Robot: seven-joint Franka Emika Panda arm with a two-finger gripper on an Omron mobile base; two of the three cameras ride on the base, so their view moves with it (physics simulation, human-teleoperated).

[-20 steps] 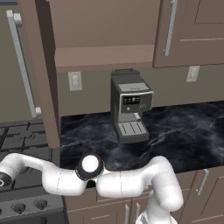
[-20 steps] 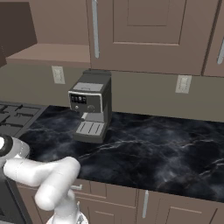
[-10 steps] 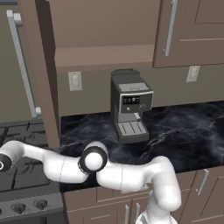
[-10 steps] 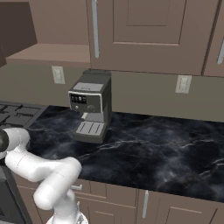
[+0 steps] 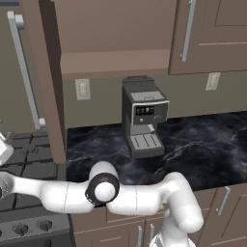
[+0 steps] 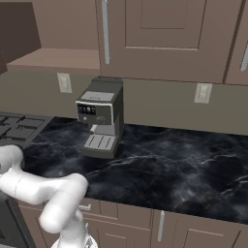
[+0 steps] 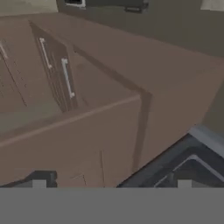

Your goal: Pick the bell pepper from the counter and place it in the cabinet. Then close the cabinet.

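Note:
The bell pepper is out of view. The cabinet (image 5: 116, 62) hangs over the counter with its left door (image 5: 48, 82) swung open, edge-on, beside its long silver handle (image 5: 24, 72). From the other side the open compartment (image 6: 53, 58) sits at the upper left. Black marbled counter (image 5: 193, 144) runs below it. My arm (image 5: 120, 193) stretches left over the stove and leaves the picture. In the hand view my gripper (image 7: 111, 184) is open with nothing between its fingertips (image 7: 39, 183), facing tilted brown cabinet panels (image 7: 109, 87).
A grey coffee machine (image 5: 142, 120) stands on the counter under the cabinet, also in the right base view as the coffee machine (image 6: 99, 118). The stove (image 5: 29, 154) lies to the left. Closed wall doors (image 6: 164, 34) hang to the right. Brown drawers (image 6: 160, 225) run under the counter.
The arm has swung further left over the stove, with the elbow now lower and nearer the counter's front. The coffee machine, counter and cabinet have not moved.

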